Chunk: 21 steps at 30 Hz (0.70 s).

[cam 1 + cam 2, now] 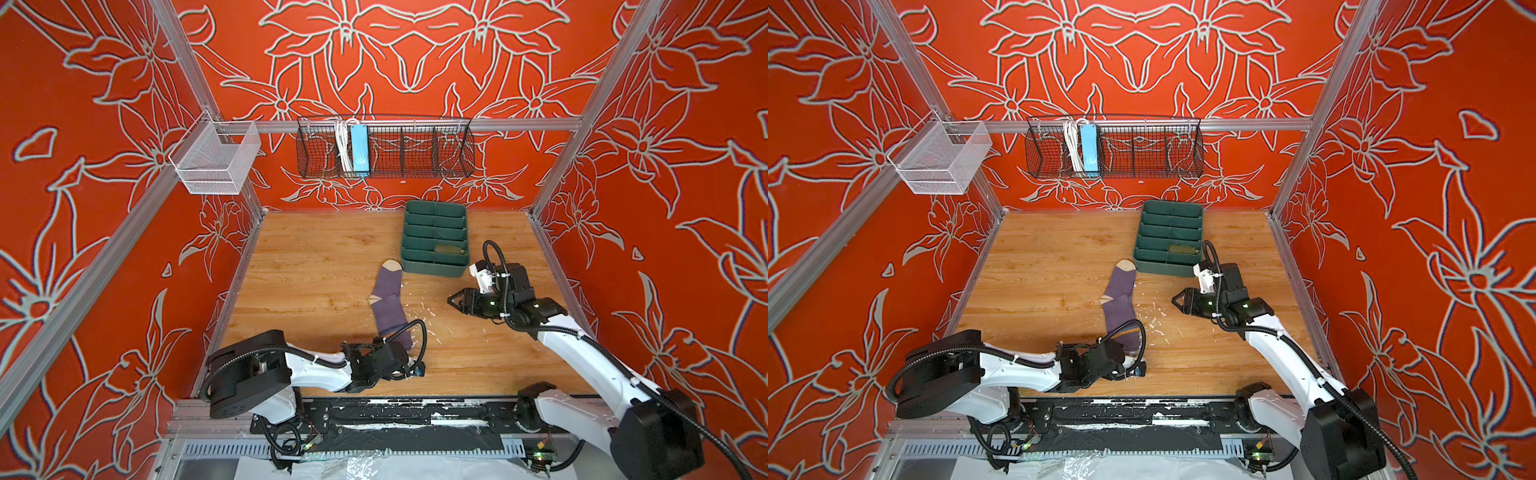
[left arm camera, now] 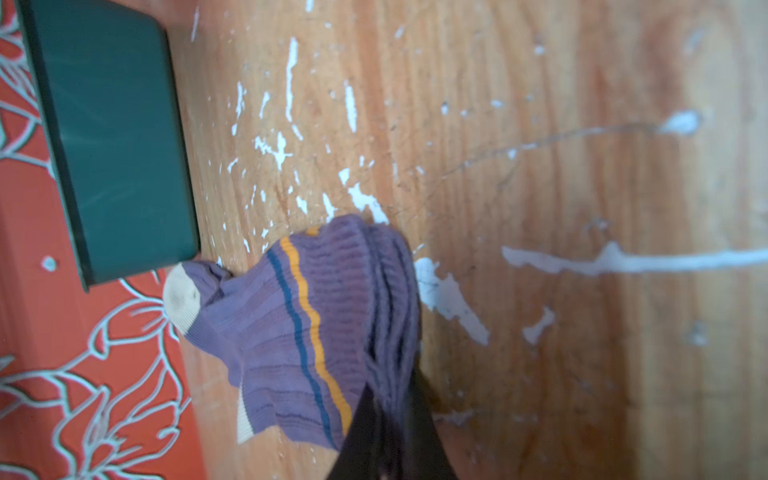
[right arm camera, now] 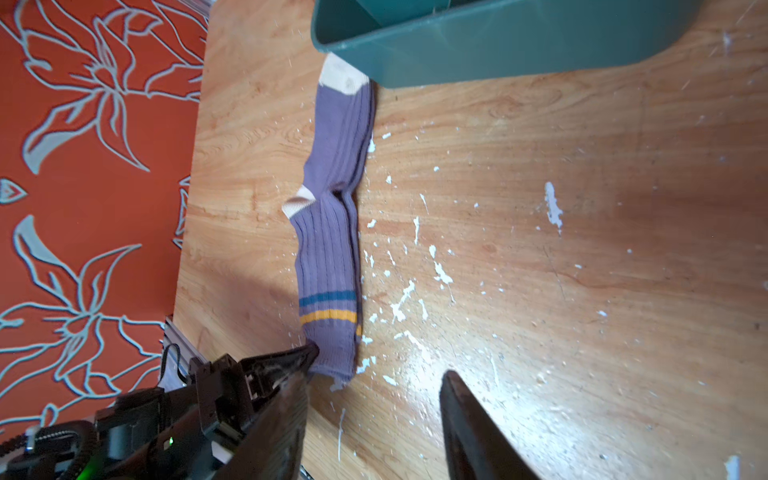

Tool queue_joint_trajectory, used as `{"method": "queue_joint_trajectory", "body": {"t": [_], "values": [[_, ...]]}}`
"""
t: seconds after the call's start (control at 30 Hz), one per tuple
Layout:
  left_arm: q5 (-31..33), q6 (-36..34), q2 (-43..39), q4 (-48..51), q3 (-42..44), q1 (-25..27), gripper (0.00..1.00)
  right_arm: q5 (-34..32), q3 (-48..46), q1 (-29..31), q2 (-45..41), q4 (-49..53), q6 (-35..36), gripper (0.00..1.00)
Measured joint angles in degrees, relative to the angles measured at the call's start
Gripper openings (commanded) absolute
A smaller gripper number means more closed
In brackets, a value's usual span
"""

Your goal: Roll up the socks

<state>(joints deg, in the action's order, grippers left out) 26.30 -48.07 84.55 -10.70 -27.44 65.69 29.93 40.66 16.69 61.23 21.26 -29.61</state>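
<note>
Pinching the cuff, my left gripper (image 2: 390, 399) is clamped on the purple sock (image 1: 388, 291), which lies stretched along the table (image 1: 316, 257), toe touching the green tray (image 1: 432, 270). It looks soft, light and floppy, so I judge the cuff edge the best hold. My right gripper (image 1: 454, 300) hovers beside it, part-open and empty. The tray crowds the toe.

Open table (image 1: 316, 266) lies left of the purple sock (image 1: 388, 297); green tray (image 1: 432, 269) blocks its toe end.

Left arm stretches low, left gripper (image 2: 392, 399) pinched tight on the cuff of the purple sock (image 2: 299, 316). Right arm reaches forward, right gripper (image 1: 454, 301) raised, jaws partly apart, empty.
</note>
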Motion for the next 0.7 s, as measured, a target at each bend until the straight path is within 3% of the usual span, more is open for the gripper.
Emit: {"method": "queue_joint_trajectory", "body": {"t": [0.13, 0.33, 0.5, 0.7], "values": [[-1.4, 0.7, 0.0, 4.0, -1.9, -1.0, 0.0, -1.4, 0.0, 0.0, -1.2, 0.9, 2.1, 0.53], [-10.6, 1.7, -2.2, 16.7, -7.1, -6.7, 0.0, -6.1, -0.7, 2.1, -3.8, -0.5, 7.0, 0.56], [-17.0, 2.1, -5.0, 24.3, -8.3, -11.3, 0.0, -10.3, -5.2, 9.2, -6.3, -7.0, 11.1, 0.59], [-25.4, 4.1, -6.1, 30.4, -11.1, -17.0, 0.0, -14.4, -8.3, 20.9, -6.9, -13.4, 22.9, 0.59]]}}
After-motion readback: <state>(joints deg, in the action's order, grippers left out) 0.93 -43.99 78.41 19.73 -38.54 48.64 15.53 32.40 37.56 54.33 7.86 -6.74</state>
